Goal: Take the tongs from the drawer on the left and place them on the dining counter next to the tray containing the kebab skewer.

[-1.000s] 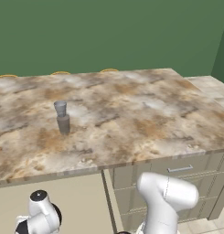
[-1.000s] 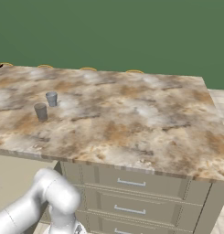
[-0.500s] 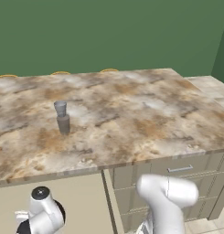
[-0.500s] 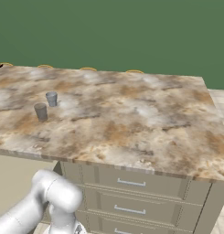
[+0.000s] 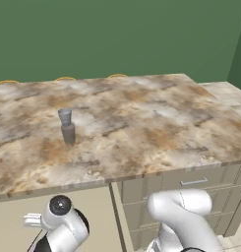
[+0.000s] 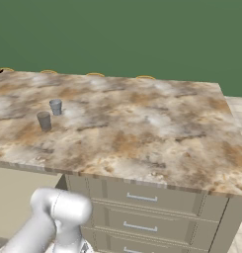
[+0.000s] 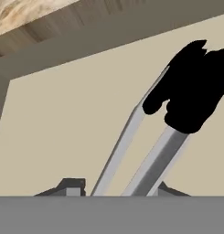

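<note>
In the hand view the tongs point(image 7: 150, 137) stand between my fingertips point(image 7: 72, 186). Their two silver arms run up and to the right and end in black tips. My gripper point(image 7: 118, 188) is shut on the silver arms near their lower end. Behind them is a flat beige panel, with the stone edge of the dining counter point(image 7: 22, 13) above it. The dining counter point(image 5: 141, 118) point(image 6: 142, 123) spreads across both base views, and my arm bends down below its front edge. The drawer, the tray and the kebab skewer are out of view.
Two small grey cups point(image 5: 67, 125) point(image 6: 49, 113) stand on the counter's left part. A stack of beige drawers with silver handles point(image 5: 193, 182) point(image 6: 142, 198) sits under the counter's right end. A green wall rises behind the counter.
The fingers have stayed closed around the tongs. In the left base view the arm's dark joint has shifted slightly to the right. The counter and cups have not moved.
</note>
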You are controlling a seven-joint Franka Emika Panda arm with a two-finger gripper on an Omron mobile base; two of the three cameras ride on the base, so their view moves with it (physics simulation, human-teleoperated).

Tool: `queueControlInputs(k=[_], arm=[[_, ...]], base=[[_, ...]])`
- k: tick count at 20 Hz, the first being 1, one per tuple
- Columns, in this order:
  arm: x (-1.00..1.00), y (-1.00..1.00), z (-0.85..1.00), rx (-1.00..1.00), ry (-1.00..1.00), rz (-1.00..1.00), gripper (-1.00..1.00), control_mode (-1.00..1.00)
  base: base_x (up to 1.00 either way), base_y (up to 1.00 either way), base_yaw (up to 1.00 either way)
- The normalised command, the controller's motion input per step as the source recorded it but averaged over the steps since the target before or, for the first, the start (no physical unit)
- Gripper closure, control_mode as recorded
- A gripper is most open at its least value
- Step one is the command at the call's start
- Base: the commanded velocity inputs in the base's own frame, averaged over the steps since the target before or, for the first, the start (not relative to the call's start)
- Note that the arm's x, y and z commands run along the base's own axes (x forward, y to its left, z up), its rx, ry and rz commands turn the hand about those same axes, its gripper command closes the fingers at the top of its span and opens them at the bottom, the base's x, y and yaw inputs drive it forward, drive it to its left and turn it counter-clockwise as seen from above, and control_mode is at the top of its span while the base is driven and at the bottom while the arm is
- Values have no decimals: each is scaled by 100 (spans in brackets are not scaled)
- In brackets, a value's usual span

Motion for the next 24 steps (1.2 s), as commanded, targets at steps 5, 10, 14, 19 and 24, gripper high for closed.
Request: queueControlInputs(k=[5, 10, 14, 19, 24], arm=[[7, -48, 100, 0, -6, 0, 100, -100], [15, -61, 100, 3, 0, 0, 100, -100], [24, -76, 99, 2, 0, 0, 100, -100], [31, -69, 85, 0, 1, 0, 100, -100], [23, -65, 53, -4, -1, 2, 100, -100]], base=[[0, 0, 0], [0, 0, 0], [0, 0, 0], [0, 0, 0], [0, 0, 0]])
